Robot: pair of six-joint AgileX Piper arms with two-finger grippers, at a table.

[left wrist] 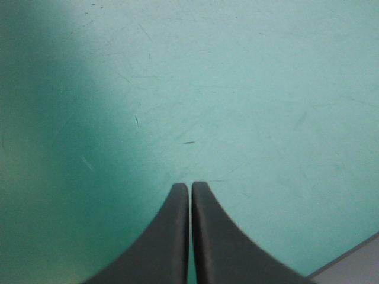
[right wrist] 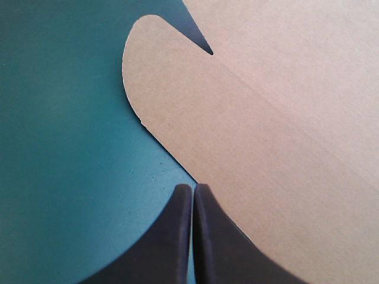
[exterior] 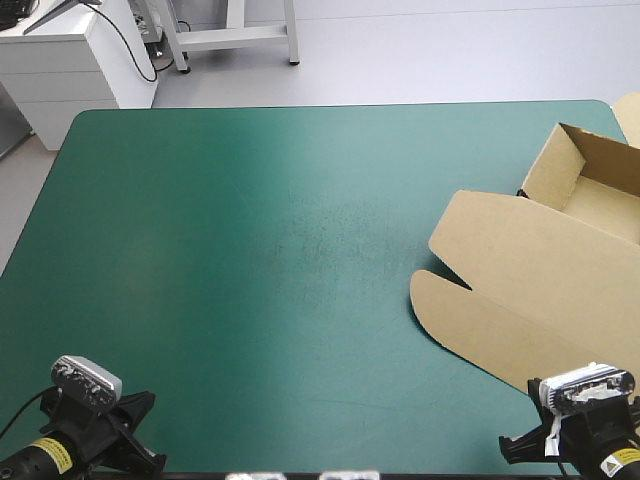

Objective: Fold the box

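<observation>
Over the counter's near edge, held left tool and right tool pressed together, empty; so risked merely shoving the box off rightward.

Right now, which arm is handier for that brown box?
Right. The right gripper, shut, is at the lid edge of the box; the left gripper, also shut, is over bare teal-green cover, well away from it.

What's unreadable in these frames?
- High view: the box runs off the picture's right edge, so its tray is cut off on the right side.
- Right wrist view: only the lid flap shows by the right tool; tray out of frame.
- Left wrist view: just teal-green cover ahead of the left tool; box out of frame.
</observation>
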